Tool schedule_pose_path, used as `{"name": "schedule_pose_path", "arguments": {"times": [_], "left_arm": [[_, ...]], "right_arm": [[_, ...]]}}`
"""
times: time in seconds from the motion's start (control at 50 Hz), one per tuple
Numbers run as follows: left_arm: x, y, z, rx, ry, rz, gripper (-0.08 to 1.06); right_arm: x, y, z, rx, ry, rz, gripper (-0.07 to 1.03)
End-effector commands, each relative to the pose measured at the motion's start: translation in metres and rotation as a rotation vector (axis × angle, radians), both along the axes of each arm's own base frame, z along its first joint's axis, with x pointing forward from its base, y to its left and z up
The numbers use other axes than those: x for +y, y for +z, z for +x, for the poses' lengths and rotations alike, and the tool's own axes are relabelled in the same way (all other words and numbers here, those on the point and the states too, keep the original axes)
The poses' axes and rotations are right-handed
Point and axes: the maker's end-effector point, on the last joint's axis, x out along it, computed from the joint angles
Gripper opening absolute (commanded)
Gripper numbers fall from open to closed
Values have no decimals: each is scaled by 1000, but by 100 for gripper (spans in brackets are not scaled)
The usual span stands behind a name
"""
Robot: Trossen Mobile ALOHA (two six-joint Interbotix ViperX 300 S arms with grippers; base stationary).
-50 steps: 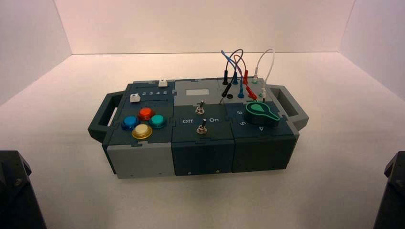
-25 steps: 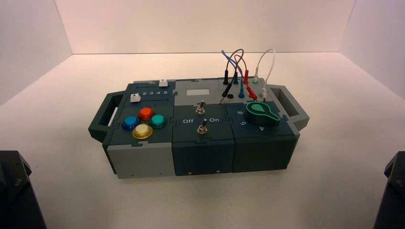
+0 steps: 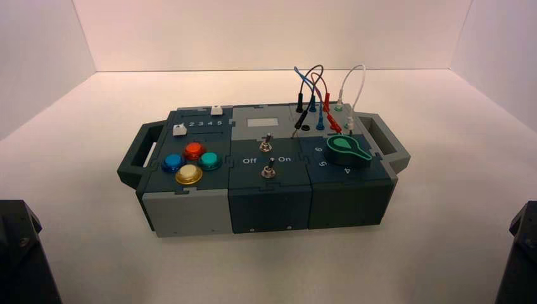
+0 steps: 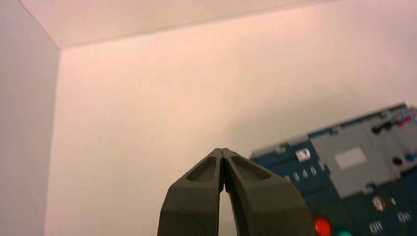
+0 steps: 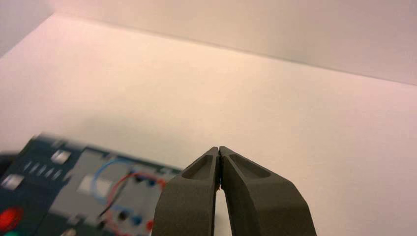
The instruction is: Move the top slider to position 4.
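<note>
Nothing on the box has shifted; left gripper point(image 4: 221, 150), closed, empty, and right gripper point(image 5: 220, 148), likewise, sit nearer the camera than the box point(image 3: 195, 215); a high approach could miss the top slider point(image 3: 216, 110).

Bright, diffuse, pinkish-white light; soft shadow below the dark blue-and-grey plastic box point(image 3: 269, 209). Both wrist views blur the box.

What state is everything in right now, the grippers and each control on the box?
Left gripper: shut, moving near left
Right gripper: shut, moving near right
Top slider: on its track, exact position unclear
Lower slider: on its track, exact position unclear
Two toggle switches: setting unclear
Green knob: setting unclear
Wires: arched above the box's far right
</note>
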Motion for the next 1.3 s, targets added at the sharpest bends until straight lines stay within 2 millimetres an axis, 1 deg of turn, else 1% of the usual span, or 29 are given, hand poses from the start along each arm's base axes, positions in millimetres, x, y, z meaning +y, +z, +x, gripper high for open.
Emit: {"name": "schedule_pose_path", "arguments": {"times": [0.02, 0.12, 0.24, 0.3, 0.36, 0.46, 0.58, 0.66, 0.8, 0.86, 0.9, 0.94, 1.0, 1.3], "left_arm": [[-13, 7, 4, 4, -49, 1, -3], [-22, -1, 5, 41, -79, 7, -3], [-29, -8, 6, 77, -103, 16, -3], [-40, -21, 7, 128, -139, 32, -3], [-41, -24, 7, 139, -143, 34, -3], [-42, -29, 6, 154, -143, 36, -3], [-46, -35, 1, 171, -161, 32, -3], [-46, -40, -1, 185, -162, 36, -3], [-44, -45, -6, 198, -163, 39, -3], [-44, -47, -7, 204, -164, 42, -3], [-44, -46, -8, 204, -164, 42, -3], [-43, -47, -8, 205, -165, 44, -3], [-43, -46, -9, 200, -166, 43, -3], [-43, -49, -10, 208, -166, 45, -3]], "right_arm": [[19, 12, 3, -5, 50, 13, -2], [30, 8, 2, 36, 78, 10, -2], [38, 2, 2, 70, 91, 10, -2], [51, -7, 3, 122, 113, 14, -2], [58, -10, 3, 139, 126, 19, -2], [76, -13, 5, 176, 150, 34, -2], [95, -25, 11, 246, 162, 47, -2], [108, -35, 17, 300, 162, 55, -2], [129, -55, 21, 389, 176, 50, -2], [136, -63, 23, 423, 180, 45, -2], [139, -65, 23, 431, 183, 44, -2], [150, -72, 25, 461, 193, 40, -2], [160, -78, 28, 484, 203, 36, -2], [194, -102, 34, 573, 221, 44, -2]]}}
